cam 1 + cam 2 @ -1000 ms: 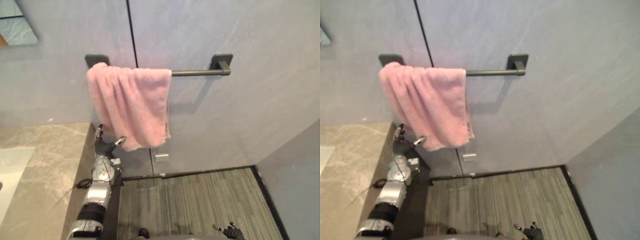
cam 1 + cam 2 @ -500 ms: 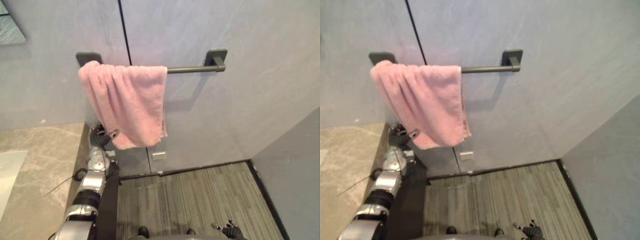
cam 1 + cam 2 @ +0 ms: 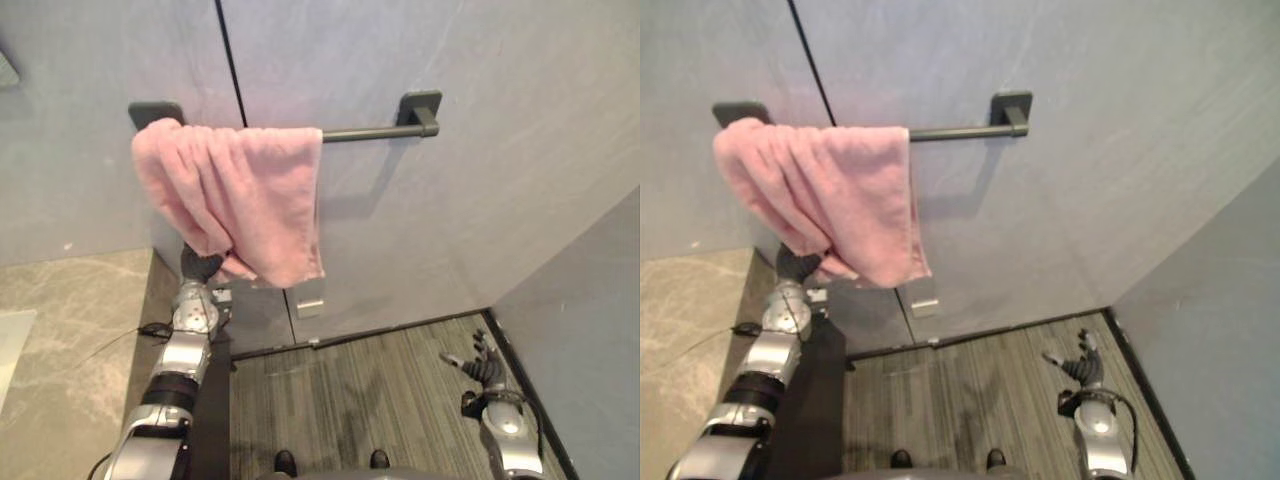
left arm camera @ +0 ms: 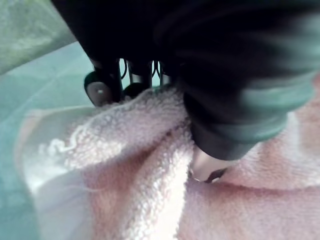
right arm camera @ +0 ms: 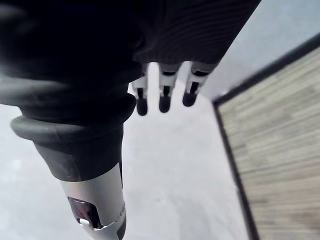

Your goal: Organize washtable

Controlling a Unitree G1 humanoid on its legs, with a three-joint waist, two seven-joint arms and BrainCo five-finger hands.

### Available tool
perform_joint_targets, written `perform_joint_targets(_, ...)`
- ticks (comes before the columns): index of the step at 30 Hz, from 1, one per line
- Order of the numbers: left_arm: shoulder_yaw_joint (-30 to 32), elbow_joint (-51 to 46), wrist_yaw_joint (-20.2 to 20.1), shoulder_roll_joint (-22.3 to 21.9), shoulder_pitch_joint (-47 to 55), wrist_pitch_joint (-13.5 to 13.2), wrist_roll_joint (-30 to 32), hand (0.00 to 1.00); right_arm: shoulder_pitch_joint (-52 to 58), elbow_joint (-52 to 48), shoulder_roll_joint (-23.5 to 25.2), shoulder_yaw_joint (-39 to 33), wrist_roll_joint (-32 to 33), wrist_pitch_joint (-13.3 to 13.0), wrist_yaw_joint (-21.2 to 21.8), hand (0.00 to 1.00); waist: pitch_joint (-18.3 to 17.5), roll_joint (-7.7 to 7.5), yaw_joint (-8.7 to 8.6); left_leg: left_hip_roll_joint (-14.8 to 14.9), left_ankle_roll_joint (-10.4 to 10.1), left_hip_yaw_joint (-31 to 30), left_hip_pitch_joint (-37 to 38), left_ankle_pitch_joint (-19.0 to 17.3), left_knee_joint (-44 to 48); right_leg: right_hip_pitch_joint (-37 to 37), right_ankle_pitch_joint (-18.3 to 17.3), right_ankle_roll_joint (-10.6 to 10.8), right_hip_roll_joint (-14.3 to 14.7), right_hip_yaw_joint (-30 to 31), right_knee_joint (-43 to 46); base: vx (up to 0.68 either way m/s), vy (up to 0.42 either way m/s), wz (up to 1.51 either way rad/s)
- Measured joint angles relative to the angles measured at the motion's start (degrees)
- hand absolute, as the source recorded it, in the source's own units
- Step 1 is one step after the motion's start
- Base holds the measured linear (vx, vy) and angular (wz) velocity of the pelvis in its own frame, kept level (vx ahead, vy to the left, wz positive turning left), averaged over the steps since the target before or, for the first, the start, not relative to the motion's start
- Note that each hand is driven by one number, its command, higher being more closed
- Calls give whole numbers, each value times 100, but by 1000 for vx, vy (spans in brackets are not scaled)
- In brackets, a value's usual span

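Tidying towel (image 3: 245, 195) draped on bar (image 3: 365, 132)
Hangs bunched at the bar's left end, above the tabletop (image 3: 70, 300) edge. Looks soft, light, limp: best taken at the hem. Pinched low down by left hand (image 4: 202, 165); right hand (image 3: 482, 362) slack, fingers apart, well above floor.
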Motion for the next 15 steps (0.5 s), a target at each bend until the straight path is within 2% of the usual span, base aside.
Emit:
perform_joint_targets(4,-2,-159,-20,-7,64,-48,-19,100,-284,-274,-256,161,5,-25,29,0,0,0,-23,-1,12,-2,-9,8,0,-5,27,-27,-2,10,19,-38,-21,-3)
perform_joint_targets(9,-13,-404,-140,-47,240,-168,-254,100,-1004,-410,-735,835,448,-155,415,0,0,0,9,-5,46,-30,-13,35,-1,-39,76,-27,-7,26,21,-68,-18,-1)
perform_joint_targets(15,-83,-858,-263,-240,396,-285,-453,100,-1597,-653,-798,1504,843,-199,762,0,1,1,59,-7,63,-151,-30,52,-1,-9,82,-13,-8,-4,23,-50,-27,7)
